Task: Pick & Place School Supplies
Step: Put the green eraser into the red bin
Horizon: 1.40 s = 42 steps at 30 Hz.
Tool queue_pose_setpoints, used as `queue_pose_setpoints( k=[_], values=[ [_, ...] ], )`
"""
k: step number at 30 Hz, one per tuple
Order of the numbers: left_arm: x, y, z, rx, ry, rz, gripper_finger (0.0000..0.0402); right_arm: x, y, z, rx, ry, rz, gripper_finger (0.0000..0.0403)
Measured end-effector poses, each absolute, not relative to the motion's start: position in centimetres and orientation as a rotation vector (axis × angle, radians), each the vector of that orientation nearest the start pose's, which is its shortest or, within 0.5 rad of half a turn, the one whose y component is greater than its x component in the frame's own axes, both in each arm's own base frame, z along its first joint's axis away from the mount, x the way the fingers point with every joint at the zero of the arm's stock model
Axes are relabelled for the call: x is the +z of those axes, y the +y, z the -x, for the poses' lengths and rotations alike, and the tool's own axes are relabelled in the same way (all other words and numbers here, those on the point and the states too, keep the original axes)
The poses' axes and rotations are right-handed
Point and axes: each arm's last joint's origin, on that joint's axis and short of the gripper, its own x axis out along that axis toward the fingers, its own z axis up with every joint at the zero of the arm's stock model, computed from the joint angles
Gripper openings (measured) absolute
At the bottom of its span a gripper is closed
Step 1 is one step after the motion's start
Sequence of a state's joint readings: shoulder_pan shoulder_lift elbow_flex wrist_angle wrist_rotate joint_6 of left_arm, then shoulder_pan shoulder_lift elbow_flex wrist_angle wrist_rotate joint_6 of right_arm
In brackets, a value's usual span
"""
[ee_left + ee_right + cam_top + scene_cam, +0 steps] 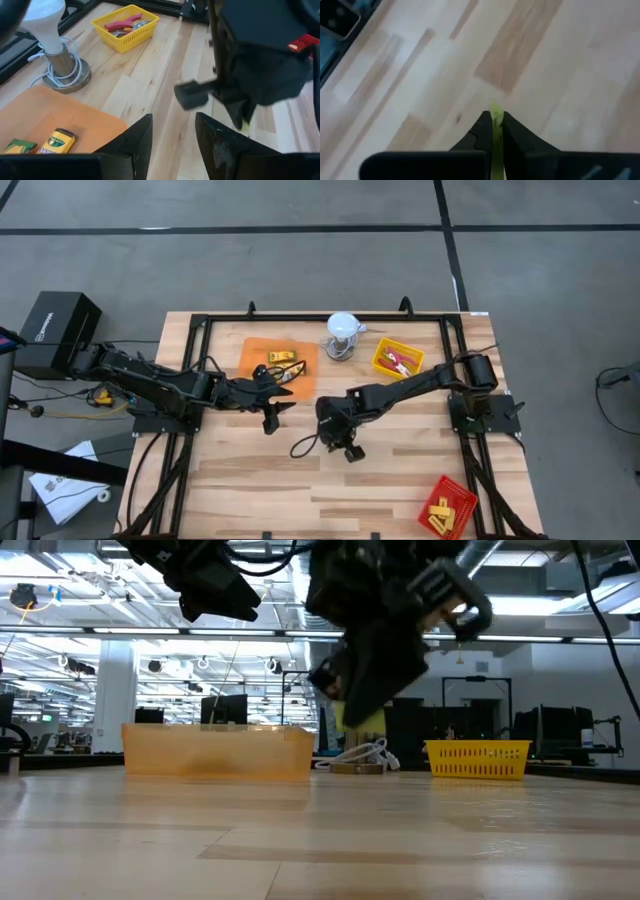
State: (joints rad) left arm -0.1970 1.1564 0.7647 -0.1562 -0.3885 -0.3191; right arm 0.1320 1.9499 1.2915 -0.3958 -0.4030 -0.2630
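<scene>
Yellow-green and thin, a flat item sits pinched edge-on between the right gripper fingers, held above the bare wooden table near its middle! Left gripper hangs close beside it, fingers parted and holding nothing. Farther back, the orange tray carries crayon packets. Beyond that, the yellow basket holds red-handled tools. Off at the near corner, a red tray has small yellow blocks inside.
</scene>
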Motion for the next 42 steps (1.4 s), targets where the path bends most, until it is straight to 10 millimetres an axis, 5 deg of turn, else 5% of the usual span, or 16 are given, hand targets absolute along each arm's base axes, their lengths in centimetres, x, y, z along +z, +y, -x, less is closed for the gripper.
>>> queue_pose_setpoints(
  k=[4, 11, 20, 26, 33, 42],
  values=[
    [25.8, -3.7, -24.1, 0.262, 0.492, 0.129, 0.0143, 19.3, 6.6, -38.3, 0.621, 1.078, 0.091, 0.0007],
    [25.8, -3.7, -24.1, 0.26, 0.492, 0.123, 0.0143, 23.1, 8.2, -33.5, 0.554, 1.34, 0.067, 0.0007],
    [25.8, -3.7, -24.1, 0.26, 0.491, 0.123, 0.0143, 27.1, 13.8, -25.8, 0.431, 1.522, -0.057, 0.0007],
    [25.8, -3.7, -24.1, 0.26, 0.492, 0.124, 0.0143, 25.8, 18.3, -20.0, 0.275, 1.552, -0.176, 0.0007],
    [25.8, -3.8, -24.1, 0.236, 0.497, 0.137, 0.0143, 21.4, 22.7, -14.5, 0.135, 1.531, -0.323, 0.0007],
    [25.8, -3.8, -24.1, 0.217, 0.501, 0.143, 0.0143, 17.8, 24.7, -12.3, -0.004, 1.471, -0.366, 0.0007]
  ],
)
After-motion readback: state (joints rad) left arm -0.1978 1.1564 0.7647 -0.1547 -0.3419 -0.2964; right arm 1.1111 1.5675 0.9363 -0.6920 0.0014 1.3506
